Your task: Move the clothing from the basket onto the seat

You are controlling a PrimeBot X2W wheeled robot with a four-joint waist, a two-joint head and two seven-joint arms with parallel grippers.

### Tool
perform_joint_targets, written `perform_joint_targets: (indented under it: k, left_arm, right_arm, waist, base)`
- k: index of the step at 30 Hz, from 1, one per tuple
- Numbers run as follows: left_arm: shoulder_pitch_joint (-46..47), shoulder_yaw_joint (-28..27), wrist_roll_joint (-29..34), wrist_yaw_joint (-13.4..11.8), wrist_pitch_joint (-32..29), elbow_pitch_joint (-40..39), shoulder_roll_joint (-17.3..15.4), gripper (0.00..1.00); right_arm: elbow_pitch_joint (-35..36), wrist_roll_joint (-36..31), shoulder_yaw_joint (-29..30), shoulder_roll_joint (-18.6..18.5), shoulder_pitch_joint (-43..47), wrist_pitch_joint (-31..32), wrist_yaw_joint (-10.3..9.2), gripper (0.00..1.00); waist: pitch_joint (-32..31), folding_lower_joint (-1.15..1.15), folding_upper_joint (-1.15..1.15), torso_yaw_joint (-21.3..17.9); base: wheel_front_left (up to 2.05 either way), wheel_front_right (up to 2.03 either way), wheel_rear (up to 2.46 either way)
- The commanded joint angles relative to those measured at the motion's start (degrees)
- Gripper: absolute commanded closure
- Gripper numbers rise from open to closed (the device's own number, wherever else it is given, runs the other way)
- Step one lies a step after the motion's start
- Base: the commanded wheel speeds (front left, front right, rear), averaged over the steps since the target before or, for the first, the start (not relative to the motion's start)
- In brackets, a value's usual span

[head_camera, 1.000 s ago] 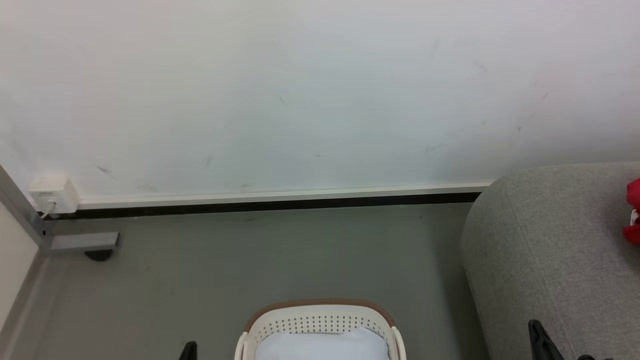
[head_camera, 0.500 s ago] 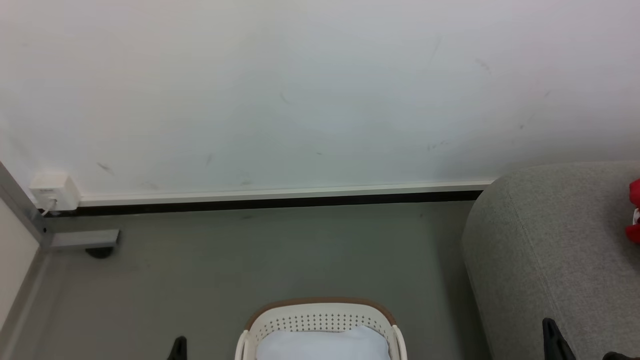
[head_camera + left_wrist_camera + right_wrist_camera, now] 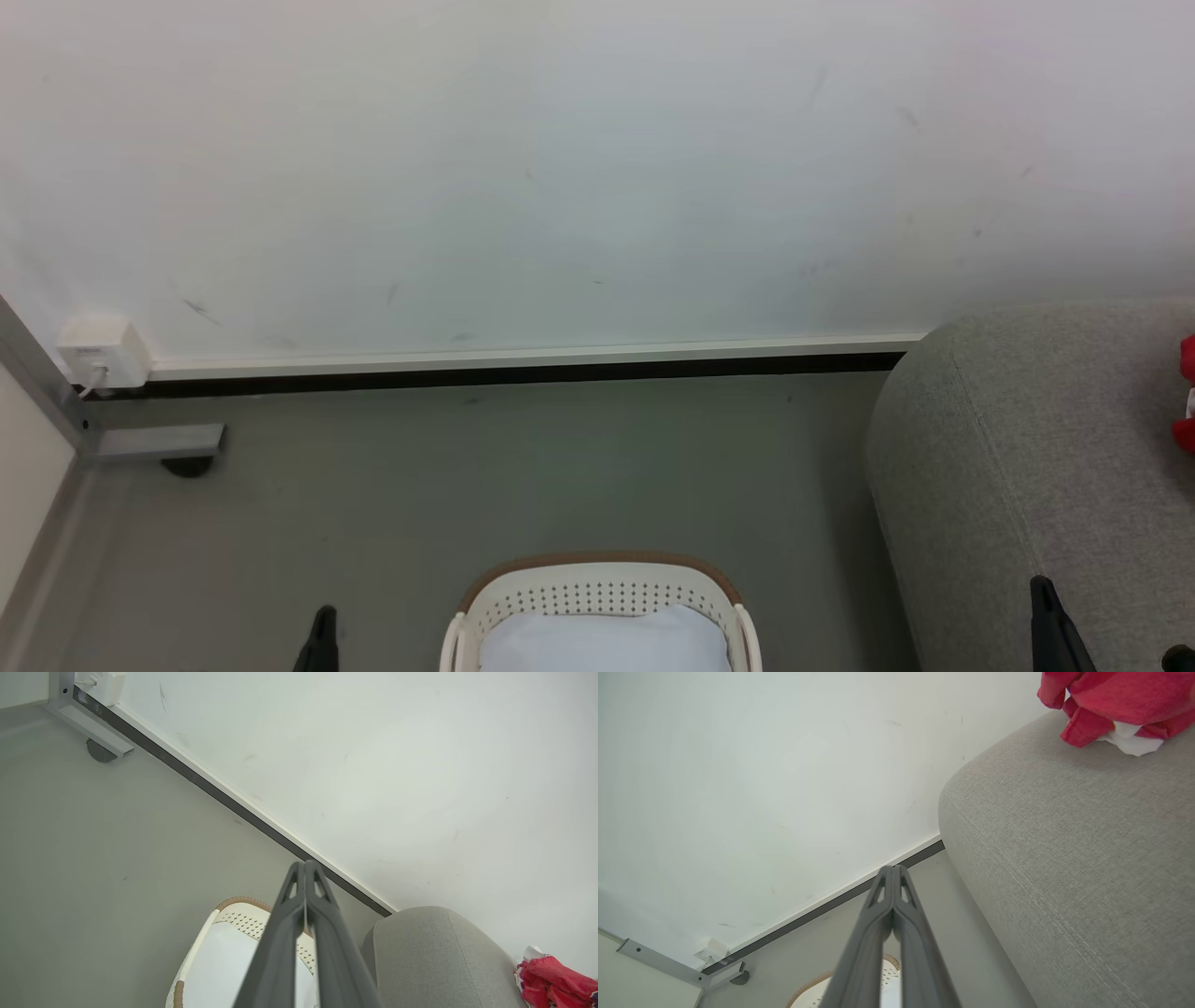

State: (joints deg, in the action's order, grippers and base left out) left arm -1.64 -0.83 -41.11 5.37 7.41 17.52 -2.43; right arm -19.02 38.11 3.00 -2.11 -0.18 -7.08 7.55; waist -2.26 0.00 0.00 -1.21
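Both grippers had spread outward in the head view over the last second — left gripper further left, right gripper further right. Each was clenched on nothing, fingers pressed together. Red clothing lay on the grey seat, well beyond the right gripper — basket sat between the two.
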Motion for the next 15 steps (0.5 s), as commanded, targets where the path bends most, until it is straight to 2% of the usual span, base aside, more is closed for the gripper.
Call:
perform_joint_targets:
  k: [1, 15]
  left_arm:
    - [1.5, -0.4, -2.3, 0.3, -0.5, -1.0, -0.3, 1.00]
    - [2.9, -1.5, -11.8, 0.7, -3.2, -1.5, -0.4, 1.00]
  right_arm:
    - [1.1, 2.3, 0.3, -0.6, -1.9, 0.4, -0.02, 1.00]
    - [1.9, 12.5, 1.0, -0.7, -2.8, 3.0, -0.03, 1.00]
  waist:
    - [0.0, 0.00, 0.00, 0.0]
    - [0.4, 0.00, 0.00, 0.2]
  base:
    - [0.00, 0.00, 0.00]
    - [0.00, 0.00, 0.00]
